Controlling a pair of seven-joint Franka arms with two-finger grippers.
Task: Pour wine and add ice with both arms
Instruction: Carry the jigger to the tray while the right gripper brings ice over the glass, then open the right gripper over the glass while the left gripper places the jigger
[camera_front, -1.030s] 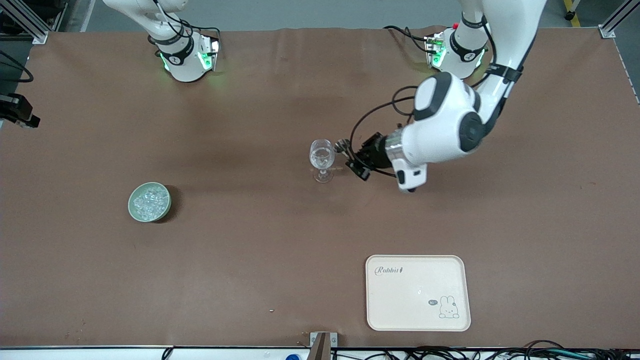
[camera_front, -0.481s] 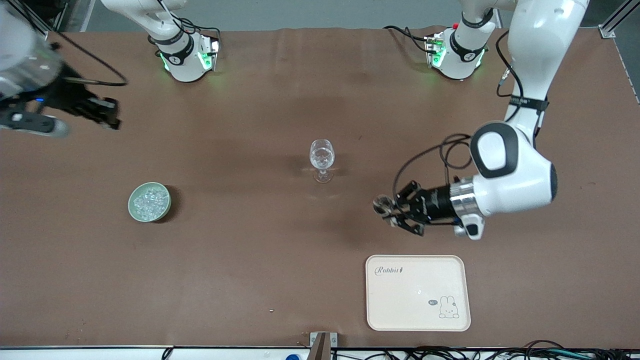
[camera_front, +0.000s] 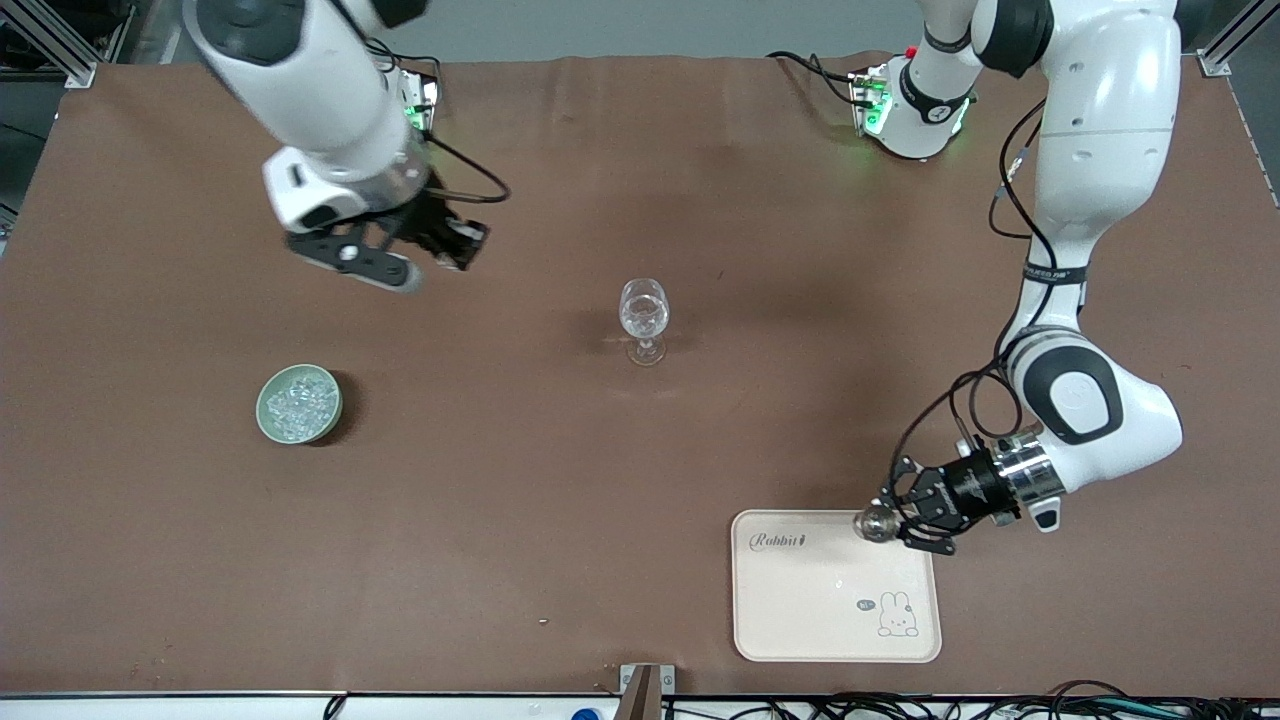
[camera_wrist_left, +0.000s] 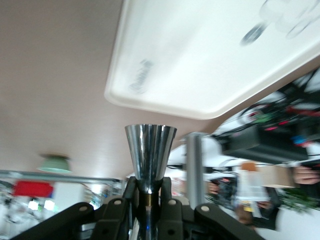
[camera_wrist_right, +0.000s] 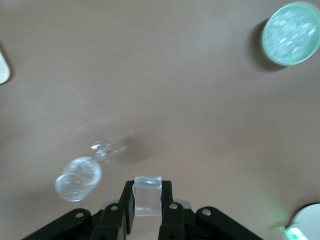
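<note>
A brown worktop (camera_front: 560, 480) is seen from a high camera, with two white robot arms reaching over it.

The left hand (camera_front: 893, 522) is well up in the air over the edge of a cream tray (camera_front: 800, 610), at the tray corner toward the left arm's end of the worktop. Its fingers are closed on the narrow base of a small shiny metal measuring cup (camera_front: 873, 524), which sticks out sideways from the hand over the tray. In the left wrist view the metal cup (camera_wrist_left: 150, 156) flares outward from the closed left hand (camera_wrist_left: 148, 200), with the tray (camera_wrist_left: 210, 65) just past its mouth. Whether the cup has anything in it cannot be told.

The right hand (camera_front: 425, 240) is up in the air over bare worktop, between the wine glass and the right arm's base. The right wrist view shows this hand (camera_wrist_right: 148, 200) closed on one clear ice cube (camera_wrist_right: 147, 196), pinched between its two fingers.

A stemmed wine glass (camera_front: 643, 318) stands upright at the middle of the worktop, well apart from both hands. It holds a small amount of clear wine (camera_front: 641, 321), barely visible. From the right wrist the glass (camera_wrist_right: 80, 177) appears to the left of the held cube.

A pale green bowl (camera_front: 299, 404) sits toward the right arm's end of the worktop, well away from the right hand. It is filled with the ice (camera_front: 297, 401), a heap of small glassy cubes.
</note>
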